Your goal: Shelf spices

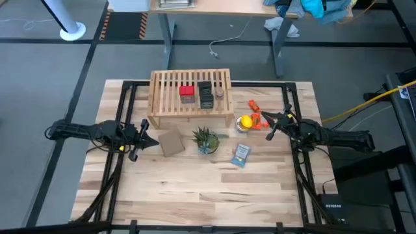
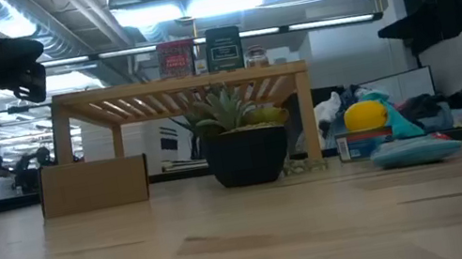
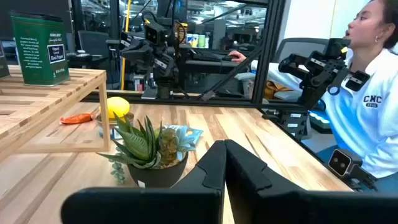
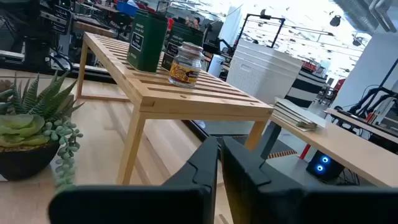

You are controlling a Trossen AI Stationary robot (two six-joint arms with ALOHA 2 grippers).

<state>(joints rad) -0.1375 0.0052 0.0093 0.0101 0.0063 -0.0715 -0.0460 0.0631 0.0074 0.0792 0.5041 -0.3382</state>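
Observation:
Four spices stand upright on the slatted top of the light-wood shelf (image 1: 190, 97) at the far middle of the table: a red tin (image 1: 187, 93), two dark green tins (image 1: 205, 94) and a small round jar (image 1: 219, 93). The low view shows three of them in a row, the red tin (image 2: 177, 59), one dark tin (image 2: 223, 49) and the jar (image 2: 256, 55). My left gripper (image 1: 151, 133) hovers shut near the shelf's left leg. My right gripper (image 1: 273, 125) hovers shut to the right of the shelf. Both hold nothing.
In front of the shelf sit a brown cardboard square (image 1: 172, 142) and a potted succulent (image 1: 206, 140). A blue packet (image 1: 241, 155) lies right of the plant. Yellow and orange items (image 1: 250, 119) lie beside my right gripper. A person (image 3: 373, 93) sits beyond the table's right edge.

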